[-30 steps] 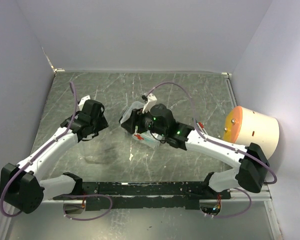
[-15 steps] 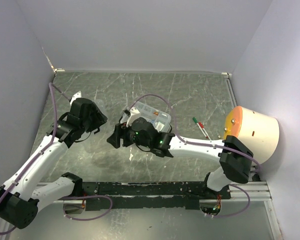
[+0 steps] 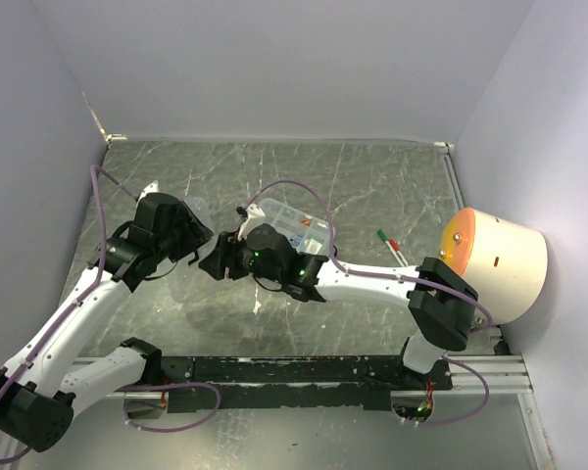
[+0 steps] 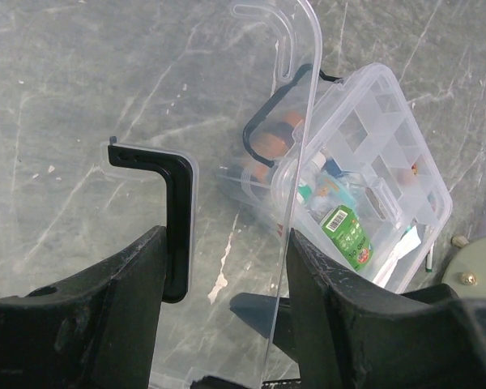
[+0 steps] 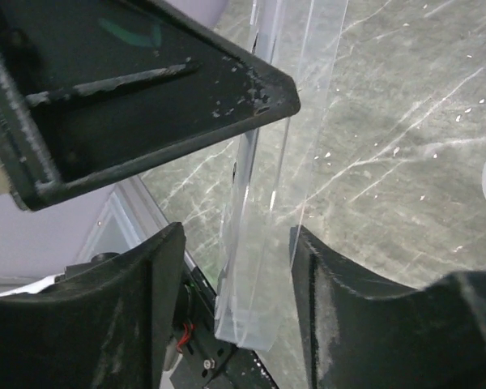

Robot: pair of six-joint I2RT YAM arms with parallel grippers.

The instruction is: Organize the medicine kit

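Left gripper [image 4: 227,243] pinches an upright clear plastic lid [image 4: 298,97] with a black handle. Right gripper [image 5: 236,239] straddles its edge, grip unclear. Clear rectangular medicine kit [image 4: 251,174] sits just beyond on the marbled table [image 4: 81,81].

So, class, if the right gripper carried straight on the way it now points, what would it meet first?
The clear lid, which stands upright between the fingers of the right gripper. Just beyond it sits a black part, probably the left gripper, though depth is hard to judge.
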